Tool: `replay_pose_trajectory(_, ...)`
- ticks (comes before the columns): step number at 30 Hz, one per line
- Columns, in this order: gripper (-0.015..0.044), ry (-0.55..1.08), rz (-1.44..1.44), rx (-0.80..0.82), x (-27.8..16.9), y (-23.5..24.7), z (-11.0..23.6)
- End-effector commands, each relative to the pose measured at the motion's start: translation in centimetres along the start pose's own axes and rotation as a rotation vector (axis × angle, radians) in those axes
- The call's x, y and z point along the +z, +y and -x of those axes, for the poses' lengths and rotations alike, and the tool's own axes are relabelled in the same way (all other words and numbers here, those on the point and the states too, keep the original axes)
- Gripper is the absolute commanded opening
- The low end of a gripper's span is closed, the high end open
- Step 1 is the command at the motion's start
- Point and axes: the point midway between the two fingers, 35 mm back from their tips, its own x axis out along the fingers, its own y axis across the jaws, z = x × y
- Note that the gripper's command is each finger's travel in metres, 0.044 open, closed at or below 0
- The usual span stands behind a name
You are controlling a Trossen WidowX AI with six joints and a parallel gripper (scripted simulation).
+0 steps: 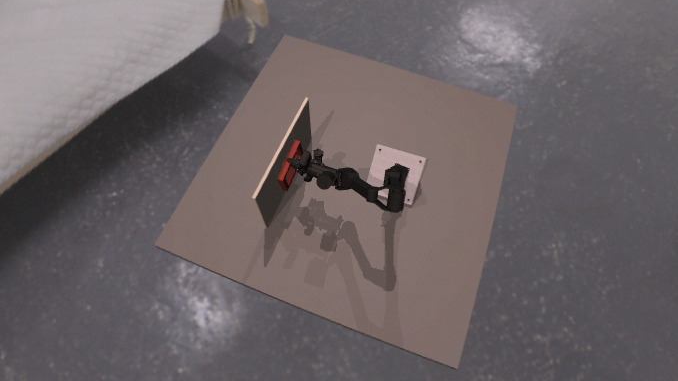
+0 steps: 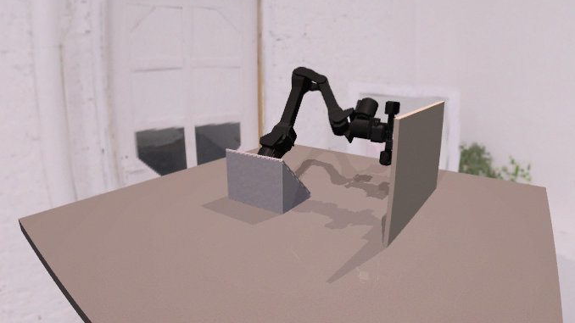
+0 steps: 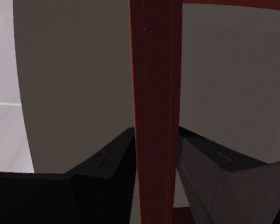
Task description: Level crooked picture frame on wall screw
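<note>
So at this point the gripper (image 3: 156,156) was clamped on the top rail of the red picture frame (image 3: 153,83), fingers pressed on either side of that rail. In the wrist view you could see the rail running up between the jaws and the corner turning off along another rail, with the grey wall panel (image 3: 71,63) right behind it.

From the top view the picture frame (image 1: 289,165) sat flat against the upright wall panel (image 1: 280,157), arm stretched out from its base plate (image 1: 400,157) to reach it. From the exterior side the frame was hidden behind the panel (image 2: 415,167), only the gripper (image 2: 387,133) poked up against its edge.

My read: the grab part was done, and it was somewhere in the lift-and-shift bit. Couldn't tell whether the frame was off the screw or how crooked it hung. Letting go, checking level and maybe repeating all looked like they were left to do
</note>
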Motion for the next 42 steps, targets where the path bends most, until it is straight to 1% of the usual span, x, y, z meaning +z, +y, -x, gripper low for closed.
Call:
replay_pose_trajectory(1, 0.0000, -0.006, 0.002, 0.008, 0.37, 0.13, -0.02)
replay_pose_trajectory(42, 0.0000, -0.005, -0.003, 0.006, 0.42, -0.53, -0.03)
